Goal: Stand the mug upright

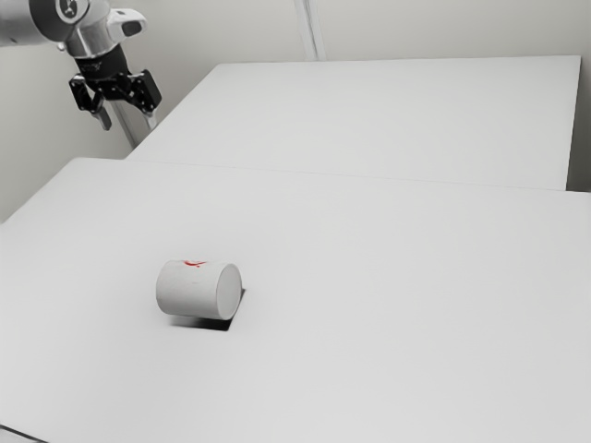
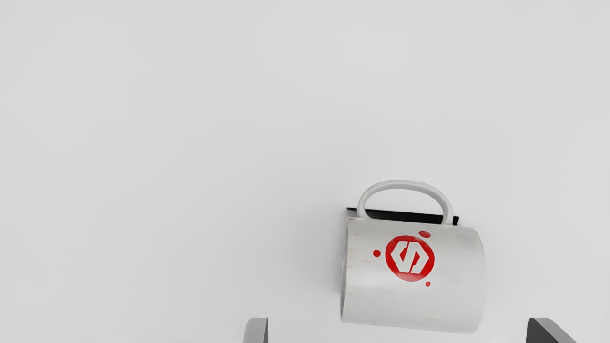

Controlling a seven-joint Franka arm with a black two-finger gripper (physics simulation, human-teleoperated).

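White mug (image 1: 187, 291) lay on side on table (image 1: 397, 323), left of centre in exterior view. Gripper (image 1: 128, 122), upper left, was open and empty. Off-centre closure risked rolling mug; finger snagging handle (image 2: 402, 184) risked slip during tilt.

Pale walls (image 1: 443, 28) stand behind a white table (image 1: 369, 240) (plain, softly lit).

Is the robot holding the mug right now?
No, the gripper hangs well away from the mug, which lies on its side on the table.
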